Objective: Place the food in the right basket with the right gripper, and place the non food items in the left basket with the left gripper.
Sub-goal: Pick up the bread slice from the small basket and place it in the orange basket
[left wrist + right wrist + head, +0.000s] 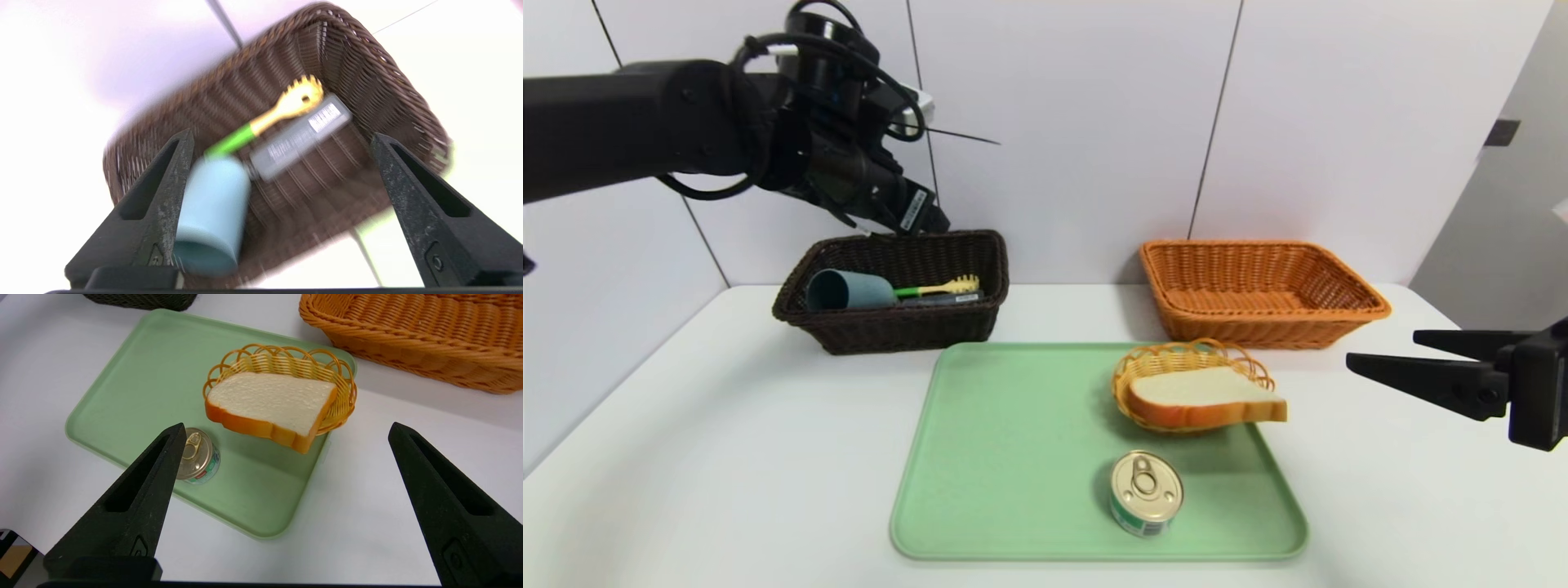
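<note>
On the white counter (pixel 727 457) sits a pale green rectangular plastic tray (pixel 1013 457), and behind it stand two woven baskets: a dark brown wicker basket (pixel 894 322) on the left and an orange wicker basket (pixel 1262 286) on the right. The left pincer (pixel 282 143) hangs above the dark basket with its fingers spread wide and nothing between them. Inside that basket lie a light blue plastic cup (pixel 212 216) on its side, a pasta spoon with a yellow head and a green handle (pixel 278 114), and a grey flat tube with a printed label (pixel 300 136), the three close together. The orange basket holds nothing that can be seen. On the tray's right side rests a small round orange wire-rimmed basket (pixel 1188 367) with a slice of white bread (pixel 1205 396) lying across it, its crust overhanging the rim; nearer the front stands a short round tin can with a ring-pull lid (pixel 1146 494). The right pincer (pixel 286 433) hovers over the counter right of the tray, fingers spread, gripping nothing.
</note>
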You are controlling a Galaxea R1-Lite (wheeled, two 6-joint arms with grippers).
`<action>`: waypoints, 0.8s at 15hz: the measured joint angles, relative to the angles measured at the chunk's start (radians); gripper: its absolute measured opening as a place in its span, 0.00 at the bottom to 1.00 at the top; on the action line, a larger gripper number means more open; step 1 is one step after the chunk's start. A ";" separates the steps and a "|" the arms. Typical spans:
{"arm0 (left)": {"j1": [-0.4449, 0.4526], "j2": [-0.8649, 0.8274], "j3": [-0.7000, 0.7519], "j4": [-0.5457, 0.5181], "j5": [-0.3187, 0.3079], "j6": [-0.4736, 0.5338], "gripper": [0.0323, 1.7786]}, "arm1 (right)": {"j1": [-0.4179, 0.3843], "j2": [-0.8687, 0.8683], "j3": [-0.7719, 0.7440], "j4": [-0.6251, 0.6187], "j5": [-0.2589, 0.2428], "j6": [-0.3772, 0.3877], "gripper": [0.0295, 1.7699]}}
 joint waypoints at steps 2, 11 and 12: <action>-0.014 -0.111 0.123 0.018 0.015 -0.084 0.88 | 0.012 0.000 -0.009 0.003 0.003 -0.045 0.97; -0.193 -0.628 0.779 -0.131 0.021 -0.143 0.94 | 0.060 0.104 -0.024 0.014 0.013 -0.566 0.97; -0.207 -0.660 0.821 -0.138 0.021 -0.142 0.94 | 0.067 0.126 -0.032 0.016 0.010 -0.621 0.97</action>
